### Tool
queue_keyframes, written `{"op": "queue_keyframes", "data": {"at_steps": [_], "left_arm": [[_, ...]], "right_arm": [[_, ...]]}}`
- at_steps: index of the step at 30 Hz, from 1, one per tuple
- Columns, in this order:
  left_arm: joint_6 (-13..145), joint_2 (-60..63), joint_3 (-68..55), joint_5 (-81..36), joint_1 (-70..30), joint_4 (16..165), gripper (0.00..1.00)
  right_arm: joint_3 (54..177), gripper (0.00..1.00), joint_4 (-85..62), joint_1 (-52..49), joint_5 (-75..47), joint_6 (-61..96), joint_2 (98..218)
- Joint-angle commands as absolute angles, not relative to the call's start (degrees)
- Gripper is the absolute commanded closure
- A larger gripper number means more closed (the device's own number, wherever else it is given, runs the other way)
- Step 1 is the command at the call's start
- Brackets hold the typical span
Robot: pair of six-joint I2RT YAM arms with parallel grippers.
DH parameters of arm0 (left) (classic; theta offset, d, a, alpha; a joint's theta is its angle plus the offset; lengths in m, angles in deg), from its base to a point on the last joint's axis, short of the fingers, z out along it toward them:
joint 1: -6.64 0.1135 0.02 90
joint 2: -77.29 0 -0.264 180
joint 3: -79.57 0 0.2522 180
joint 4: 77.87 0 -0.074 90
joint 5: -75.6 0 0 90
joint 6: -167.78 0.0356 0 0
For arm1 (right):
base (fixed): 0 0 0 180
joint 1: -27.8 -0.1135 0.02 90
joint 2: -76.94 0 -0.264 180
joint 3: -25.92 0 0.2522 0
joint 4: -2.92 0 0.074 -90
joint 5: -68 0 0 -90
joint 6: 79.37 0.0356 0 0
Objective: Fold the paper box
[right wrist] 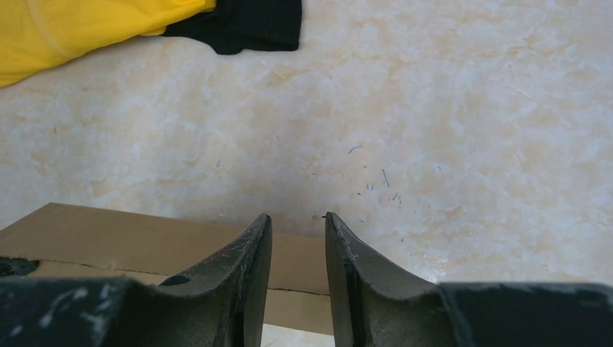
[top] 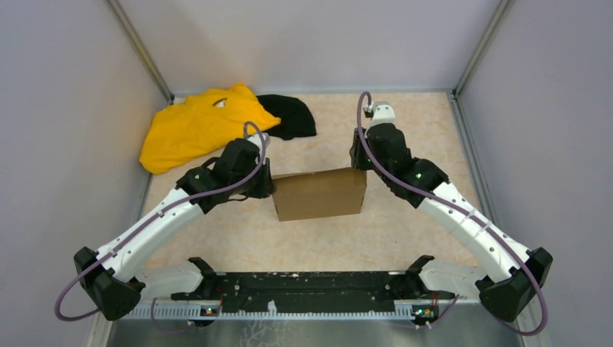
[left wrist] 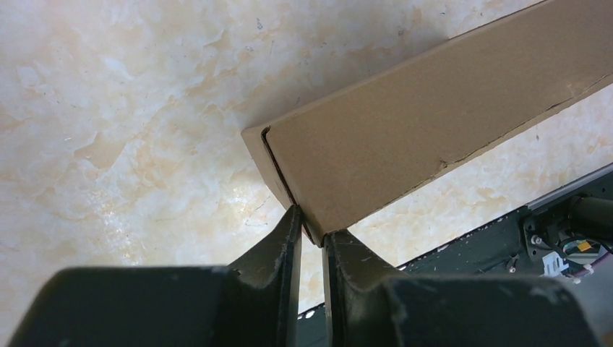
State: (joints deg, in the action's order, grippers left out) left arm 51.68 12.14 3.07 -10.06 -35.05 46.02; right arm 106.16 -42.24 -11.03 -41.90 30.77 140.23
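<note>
The paper box [top: 319, 193] is a shallow brown cardboard box, folded shut, in the middle of the table. My left gripper [top: 269, 184] is at its left end. In the left wrist view the left gripper [left wrist: 312, 220] is nearly closed, with a corner of the box [left wrist: 434, 123] pinched between its tips. My right gripper [top: 359, 160] is at the box's far right corner. In the right wrist view the right gripper [right wrist: 298, 217] is open, its fingers apart just over the end of the box [right wrist: 108, 235], gripping nothing.
A yellow cloth [top: 195, 126] and a black cloth [top: 289, 116] lie at the back left; both show in the right wrist view, the yellow cloth [right wrist: 72, 25] left of the black cloth [right wrist: 246, 25]. A black mounting rail [top: 311, 289] runs along the near edge. Grey walls enclose the table.
</note>
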Motion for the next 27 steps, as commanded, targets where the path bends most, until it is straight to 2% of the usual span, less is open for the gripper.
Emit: {"op": "queue_keyframes", "data": {"at_steps": [1,6,7,9,12,19,24,27], "left_arm": [[52.1,10.9,5.1,-8.4,-35.7,42.8,0.79],[51.3,10.6,5.7,-7.8,-35.8,42.8,0.79],[51.1,10.5,5.8,-7.6,-35.8,42.7,0.79],[50.7,10.4,6.0,-7.4,-35.8,42.7,0.78],[50.3,10.2,6.4,-7.1,-35.8,43.0,0.78],[49.9,9.7,7.1,-7.6,-35.9,43.7,0.78],[50.7,10.1,6.9,-8.3,-35.9,43.9,0.64],[51.8,10.8,6.7,-9.5,-35.9,44.0,0.6]], "right_arm": [[105.8,0.68,-41.7,-10.7,-38.2,30.5,139.8],[100.2,0.73,-40.9,-10.7,-37.2,32.2,136.9],[98.7,0.76,-40.6,-10.7,-37.5,32.6,135.8],[96.0,0.87,-40.1,-10.7,-37.9,33.1,134.2],[92.9,0.92,-40.0,-10.7,-38.3,33.9,132.6],[89.1,0.94,-38.7,-10.7,-38.9,35.0,130.6],[89.7,0.94,-38.6,-10.6,-39.2,34.8,131.1],[90.0,0.94,-38.5,-10.7,-39.3,34.6,131.6]]}}
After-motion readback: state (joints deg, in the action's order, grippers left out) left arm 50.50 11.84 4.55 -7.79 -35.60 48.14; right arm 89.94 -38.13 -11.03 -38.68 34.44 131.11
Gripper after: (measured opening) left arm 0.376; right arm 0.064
